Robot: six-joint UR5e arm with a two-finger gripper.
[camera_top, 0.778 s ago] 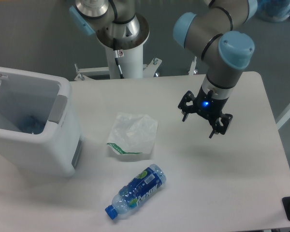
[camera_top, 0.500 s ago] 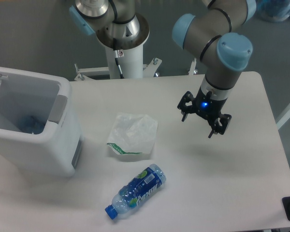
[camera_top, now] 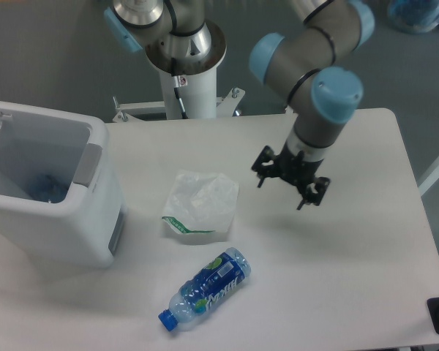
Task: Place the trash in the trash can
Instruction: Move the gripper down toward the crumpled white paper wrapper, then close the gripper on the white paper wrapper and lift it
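The arm comes down from the upper middle of the frame, with its grey links and light blue joint caps folded over the upper right part of the counter (camera_top: 366,241). The last joint points downward and a little to the left, so the wrist is tilted and not fully vertical. The gripper (camera_top: 284,189) hangs in the air above the counter, right of the centre of the frame. Its two black fingers are spread apart and nothing is between them, so it is released.

The crumpled white wrapper (camera_top: 200,203) with a green printed edge lies flat on the counter in the middle of the frame, to the left of the gripper and apart from it. The green edge is at its lower side. The clear bottle (camera_top: 205,289) with a blue label and a blue cap lies on its side in the lower middle of the frame, just below the wrapper but not touching it. Its cap points to the lower left.

The white trash can (camera_top: 95,212) stands at the left side of the frame, open at the top, with a grey panel on the side facing the wrapper. Something bluish shows inside it, but I cannot tell what it is.
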